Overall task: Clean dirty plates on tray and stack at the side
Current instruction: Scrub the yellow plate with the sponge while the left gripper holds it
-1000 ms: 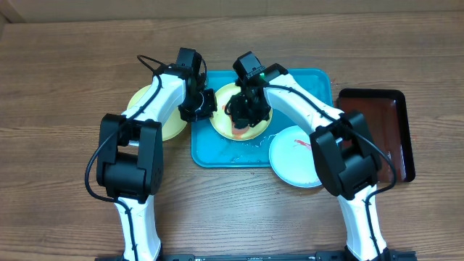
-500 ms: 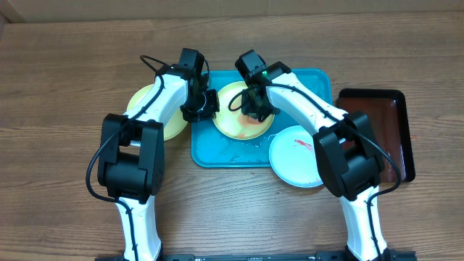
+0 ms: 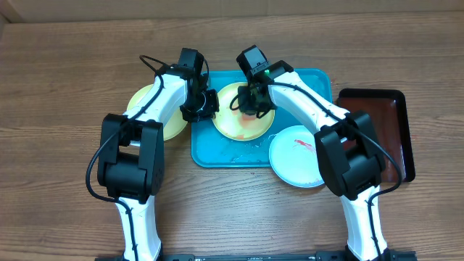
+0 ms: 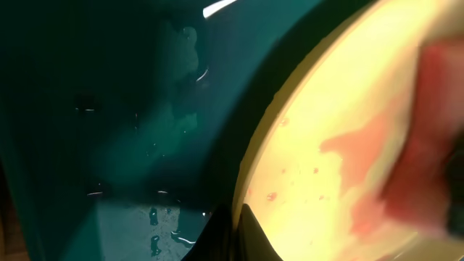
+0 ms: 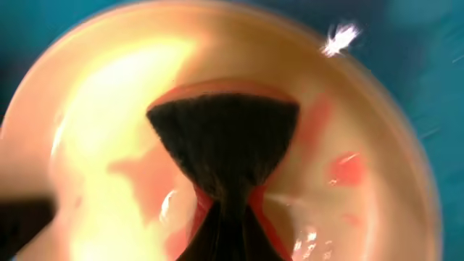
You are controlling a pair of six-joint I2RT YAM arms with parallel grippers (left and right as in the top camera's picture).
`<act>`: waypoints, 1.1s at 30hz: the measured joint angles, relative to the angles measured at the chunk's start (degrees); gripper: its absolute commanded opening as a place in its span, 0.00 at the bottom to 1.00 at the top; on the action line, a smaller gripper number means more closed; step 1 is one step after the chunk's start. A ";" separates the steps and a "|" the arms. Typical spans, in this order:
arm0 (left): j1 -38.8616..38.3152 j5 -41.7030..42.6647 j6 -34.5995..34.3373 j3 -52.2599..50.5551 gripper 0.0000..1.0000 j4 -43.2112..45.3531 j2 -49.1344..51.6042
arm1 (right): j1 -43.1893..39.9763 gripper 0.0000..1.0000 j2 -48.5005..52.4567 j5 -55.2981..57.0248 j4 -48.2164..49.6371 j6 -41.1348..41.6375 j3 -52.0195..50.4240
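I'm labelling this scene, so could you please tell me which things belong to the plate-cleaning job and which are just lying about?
In the job: turquoise tray, cream plate on it, second cream plate beside the tray, pale blue-white plate, dark scrubber.
Lying about: dark red-brown tray.

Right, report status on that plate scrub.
Left pincer at plate rim, grip unclear. Right pincer shut on scrubber, on plate in tray. Red smears showing. Nothing blocking.

Robot test bench, wood-grain table [image 3: 58, 72]
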 measured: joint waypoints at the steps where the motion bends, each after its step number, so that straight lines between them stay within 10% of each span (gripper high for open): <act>1: 0.00 0.00 0.00 0.00 0.04 0.00 0.00 | 0.00 0.04 0.00 -2.14 -1.22 -0.66 0.00; 12: 0.00 0.02 0.90 0.00 0.04 -0.07 0.00 | -0.68 0.04 0.00 -5.88 -11.41 -1.99 0.00; 33: 0.00 0.00 1.38 0.00 0.04 0.00 0.00 | 1.46 0.04 0.00 -5.20 3.48 1.38 0.00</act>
